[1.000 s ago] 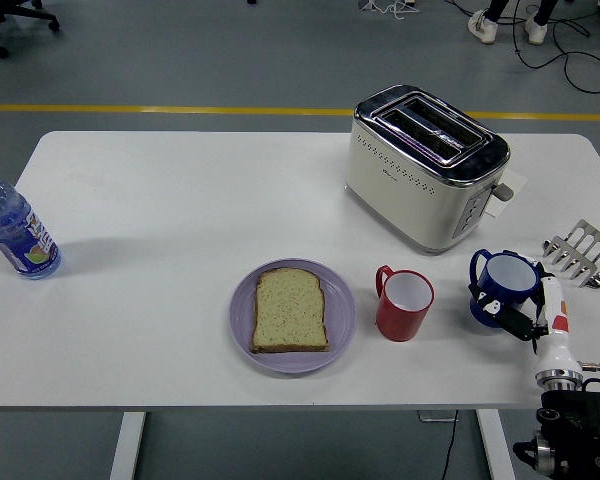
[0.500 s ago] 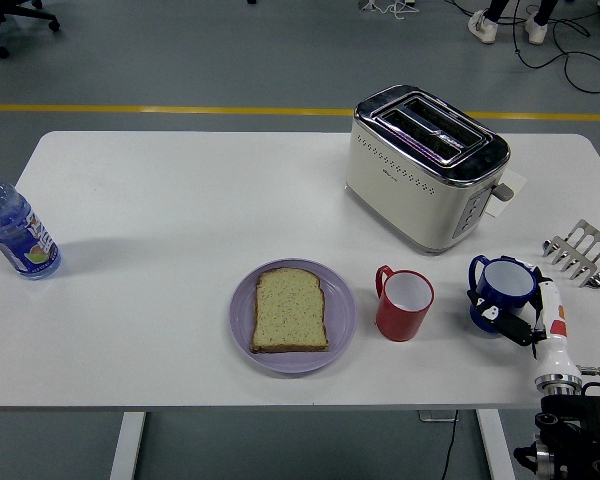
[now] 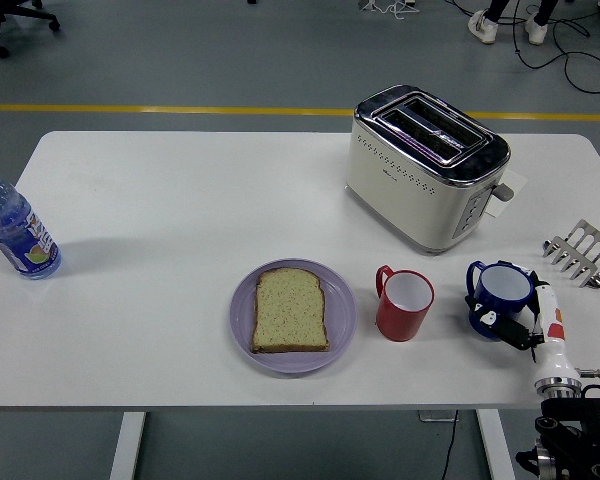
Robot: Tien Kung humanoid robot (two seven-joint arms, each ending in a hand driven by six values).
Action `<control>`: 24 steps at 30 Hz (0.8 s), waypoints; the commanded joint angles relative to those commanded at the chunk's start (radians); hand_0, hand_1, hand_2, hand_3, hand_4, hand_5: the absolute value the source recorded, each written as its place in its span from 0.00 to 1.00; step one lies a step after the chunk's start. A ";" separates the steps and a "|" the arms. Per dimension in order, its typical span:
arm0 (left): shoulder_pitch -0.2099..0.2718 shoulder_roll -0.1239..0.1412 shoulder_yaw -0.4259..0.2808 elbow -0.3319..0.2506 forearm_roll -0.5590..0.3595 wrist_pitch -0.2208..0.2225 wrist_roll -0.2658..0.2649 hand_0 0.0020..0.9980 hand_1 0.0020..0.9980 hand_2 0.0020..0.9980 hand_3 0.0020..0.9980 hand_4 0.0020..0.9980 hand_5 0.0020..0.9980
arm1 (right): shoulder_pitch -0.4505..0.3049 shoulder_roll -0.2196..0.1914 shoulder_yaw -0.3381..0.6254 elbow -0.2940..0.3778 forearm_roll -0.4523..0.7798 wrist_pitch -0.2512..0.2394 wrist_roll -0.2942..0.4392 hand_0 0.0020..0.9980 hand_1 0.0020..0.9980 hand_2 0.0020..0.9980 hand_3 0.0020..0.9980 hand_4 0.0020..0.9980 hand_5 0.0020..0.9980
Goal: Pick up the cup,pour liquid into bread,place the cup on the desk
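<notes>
**Blue cup gripped at lower right, still on the table**

The blue cup [image 3: 501,298] was seen at the lower right of the frame, resting on the white table [image 3: 160,300], with its 1 handle turned to the left. The right hand [image 3: 525,325] was wrapped against the cup's near side, its dark fingers curled around the wall and lower body, so the cup was judged to be held rather than merely touched. That low, sideways grip was probably chosen so the cup could be tipped later without the rim being covered. No liquid could be made out inside it.

Just left of the blue cup, a red cup [image 3: 405,302] was standing upright and apart from it. Further left, at lower centre, 1 slice of bread [image 3: 290,310] was lying flat on a purple plate [image 3: 342,312], set within reach of a pour. Above these, a cream toaster [image 3: 425,165] was placed in the upper right, a metal toast rack [image 3: 583,253] at the right edge, and a water bottle [image 3: 16,228] at the far left.

Compared with the frame 1 second earlier, the cup and hand had shifted slightly downward and leftward in the picture, and the wrist had dropped lower. Everything else was unchanged. The left arm was not seen.
</notes>
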State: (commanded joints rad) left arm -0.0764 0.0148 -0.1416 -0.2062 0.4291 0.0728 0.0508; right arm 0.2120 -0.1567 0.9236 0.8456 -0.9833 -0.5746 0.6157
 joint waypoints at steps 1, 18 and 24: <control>0.000 0.000 0.000 0.000 0.000 0.000 0.000 0.64 0.65 0.66 0.56 0.33 0.84 | 0.000 0.000 0.000 0.000 -0.003 0.001 -0.002 0.63 0.47 0.64 0.86 0.85 0.04; -0.003 0.000 -0.008 0.000 0.001 0.000 0.000 0.64 0.65 0.66 0.56 0.32 0.84 | 0.007 0.003 0.011 0.000 -0.021 0.009 -0.008 0.73 0.56 0.74 0.93 0.84 0.03; -0.005 0.000 -0.011 0.000 0.003 0.000 0.000 0.64 0.65 0.66 0.56 0.32 0.84 | 0.009 0.005 0.012 -0.002 -0.030 0.016 -0.018 0.78 0.60 0.76 0.95 0.86 0.04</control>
State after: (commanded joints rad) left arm -0.0812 0.0150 -0.1525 -0.2059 0.4317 0.0727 0.0512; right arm 0.2205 -0.1512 0.9352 0.8434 -1.0128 -0.5588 0.5981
